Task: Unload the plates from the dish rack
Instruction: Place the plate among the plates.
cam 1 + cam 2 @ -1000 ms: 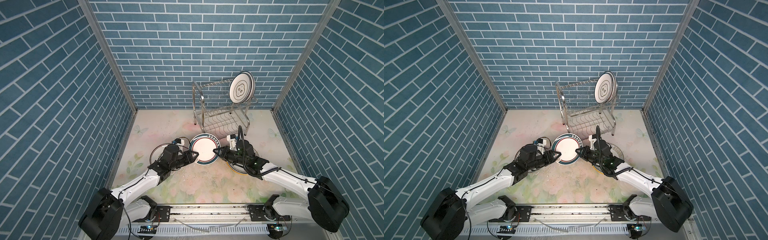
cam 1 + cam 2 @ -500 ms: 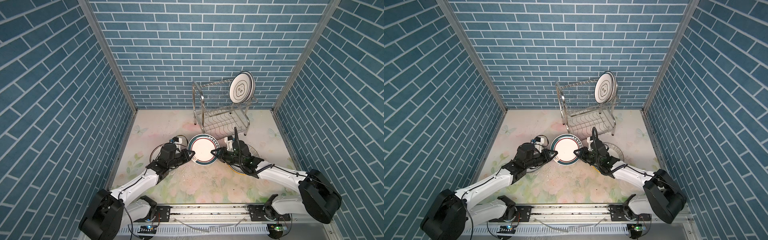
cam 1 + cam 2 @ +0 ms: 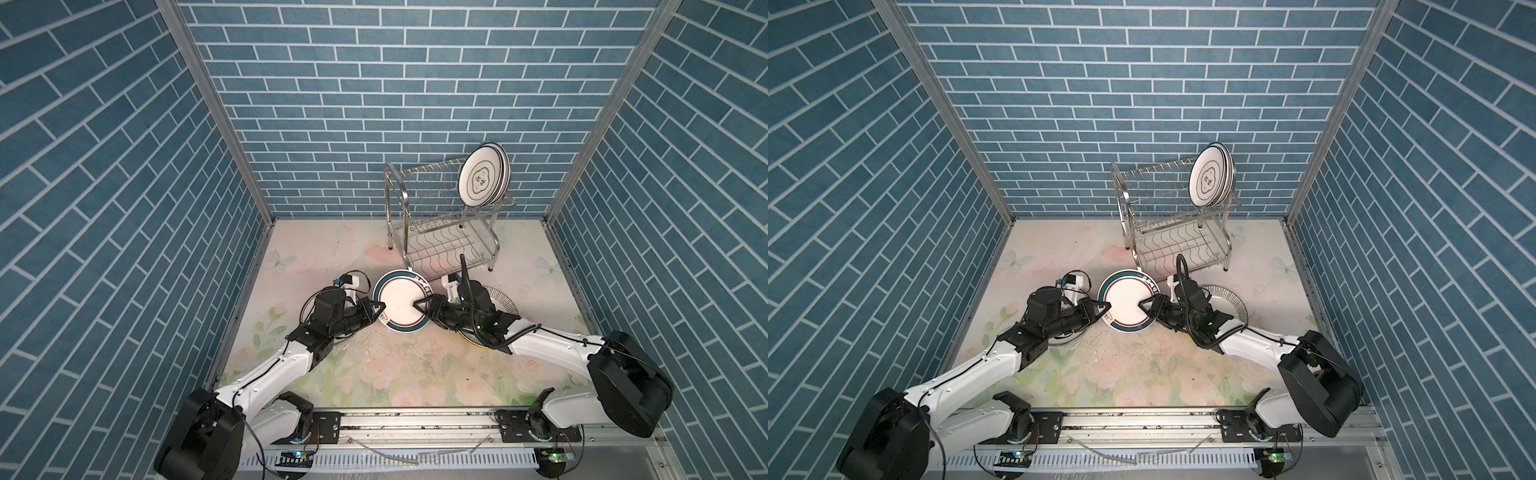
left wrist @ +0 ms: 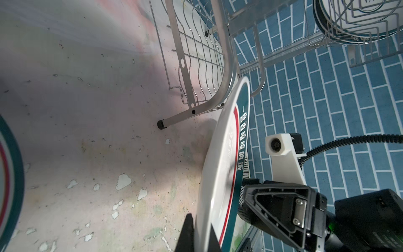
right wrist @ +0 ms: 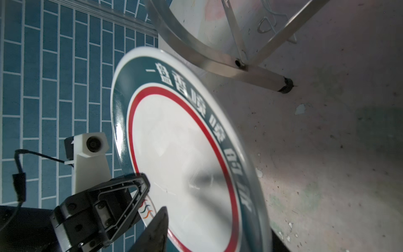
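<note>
The green-banded plate (image 3: 400, 306) is glazed ceramic. We treat it as rigid, fairly heavy for its thin section, slick on both faces, and liable to chip or shatter if dropped. The only practical hold is a pinch across the rim, one finger on each face (the flat centre offers nothing to close on). The plate hangs tilted above the counter (image 3: 374, 365), just in front of the dish rack (image 3: 440, 245), between the two arms. The left gripper (image 3: 379, 307) is closed on the rim at its side, and the left wrist view shows the plate edge sandwiched between its fingers. The right gripper (image 3: 419, 302) straddles the opposite rim, but it is open and merely brackets the plate. We judge that a one-sided hold on so slick a rim is prone to pivoting, so slow motion is advised. More plates (image 3: 482, 180) stand upright in the rack's upper tier, and a black-striped plate (image 3: 505, 301) lies flat under the right arm.
</note>
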Tool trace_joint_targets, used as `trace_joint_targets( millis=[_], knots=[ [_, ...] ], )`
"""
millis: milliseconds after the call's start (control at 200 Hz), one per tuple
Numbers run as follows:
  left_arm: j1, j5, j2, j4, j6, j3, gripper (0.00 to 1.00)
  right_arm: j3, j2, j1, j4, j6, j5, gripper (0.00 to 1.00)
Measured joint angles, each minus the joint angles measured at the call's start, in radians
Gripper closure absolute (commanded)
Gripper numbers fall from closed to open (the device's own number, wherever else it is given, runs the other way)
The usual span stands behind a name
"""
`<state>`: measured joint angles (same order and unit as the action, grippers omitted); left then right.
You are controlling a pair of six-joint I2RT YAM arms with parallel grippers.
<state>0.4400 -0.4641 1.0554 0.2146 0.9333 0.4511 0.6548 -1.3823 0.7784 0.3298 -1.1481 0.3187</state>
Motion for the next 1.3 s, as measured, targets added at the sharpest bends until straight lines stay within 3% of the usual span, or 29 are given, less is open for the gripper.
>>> trace_joint_targets(
  millis=[175, 425, 925, 1085, 1300],
  knots=[
    [-0.087, -0.008, -0.102, -0.139, -0.032, -0.009, 1.00, 0.046, 0.072, 0.000, -0.116, 0.050, -0.049, 0.33],
    [-0.288, -0.037, -0.227, -0.327, -0.084, -0.013, 1.00, 0.084, 0.195, -0.008, -0.318, 0.138, -0.162, 0.33],
    [-0.661, -0.125, -0.234, -0.430, -0.144, -0.082, 1.00, 0.084, 0.401, -0.101, -0.590, 0.245, -0.248, 0.30],
    [-0.726, -0.130, -0.227, -0.438, -0.165, -0.088, 1.00, 0.080, 0.447, -0.154, -0.623, 0.257, -0.243, 0.30],
    [-0.735, -0.132, -0.189, -0.433, -0.175, -0.110, 1.00, 0.073, 0.468, -0.195, -0.654, 0.267, -0.241, 0.30]
  ],
)
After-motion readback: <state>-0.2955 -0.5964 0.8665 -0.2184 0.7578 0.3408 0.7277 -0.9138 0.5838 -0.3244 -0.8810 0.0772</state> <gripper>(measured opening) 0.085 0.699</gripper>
